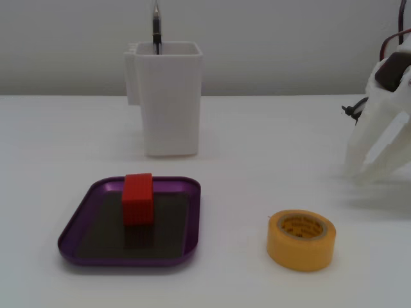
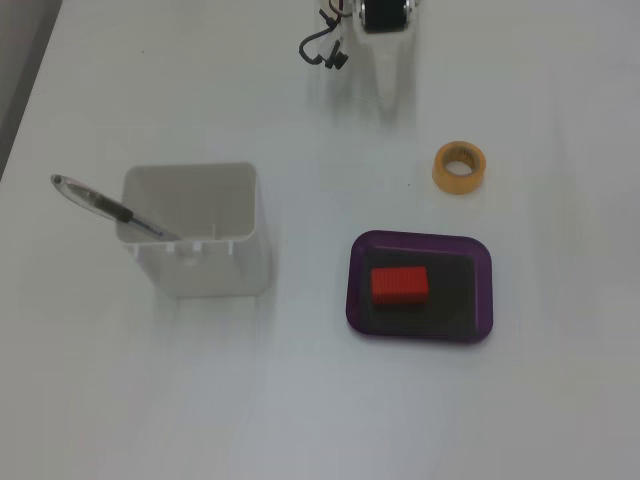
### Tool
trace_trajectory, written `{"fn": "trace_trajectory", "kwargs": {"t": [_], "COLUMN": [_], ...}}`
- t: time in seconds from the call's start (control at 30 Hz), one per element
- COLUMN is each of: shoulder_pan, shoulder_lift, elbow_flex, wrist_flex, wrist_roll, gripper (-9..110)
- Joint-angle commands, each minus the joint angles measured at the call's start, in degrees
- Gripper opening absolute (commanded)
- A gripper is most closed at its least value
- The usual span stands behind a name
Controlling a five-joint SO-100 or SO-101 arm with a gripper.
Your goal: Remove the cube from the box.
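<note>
The red ribbed cube (image 1: pixel 137 199) stands inside the shallow purple box (image 1: pixel 128 260), towards its back in one fixed view. In the other fixed view, from above, the cube (image 2: pixel 400 284) lies left of centre on the box's dark bottom (image 2: pixel 420 335). My white gripper (image 1: pixel 359 173) rests on the table at the far right, well away from the box, with its fingertips close together and nothing in them. From above it (image 2: pixel 390 92) shows at the top edge as one narrow taper.
A yellow tape roll (image 1: pixel 300 251) lies between the box and the gripper, also seen from above (image 2: pixel 440 168). A tall white square container (image 1: pixel 168 109) holding a pen (image 1: pixel 155 25) stands behind the box; from above it (image 2: pixel 200 265) is left of the box.
</note>
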Motion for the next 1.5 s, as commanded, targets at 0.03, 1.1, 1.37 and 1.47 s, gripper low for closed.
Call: {"fn": "trace_trajectory", "kwargs": {"t": [0.03, 1.1, 1.37, 1.47], "shoulder_pan": [1.2, 0.4, 0.3, -0.8], "shoulder_lift": [4.2, -78.7, -105.6, -114.1], "elbow_flex": [-10.5, -77.3, -106.8, -115.0], "wrist_flex": [0.1, 4.0, 8.0, 8.7], "wrist_roll": [-0.7, -17.1, -14.2, -14.2], "gripper": [0, 11, 11, 11]}}
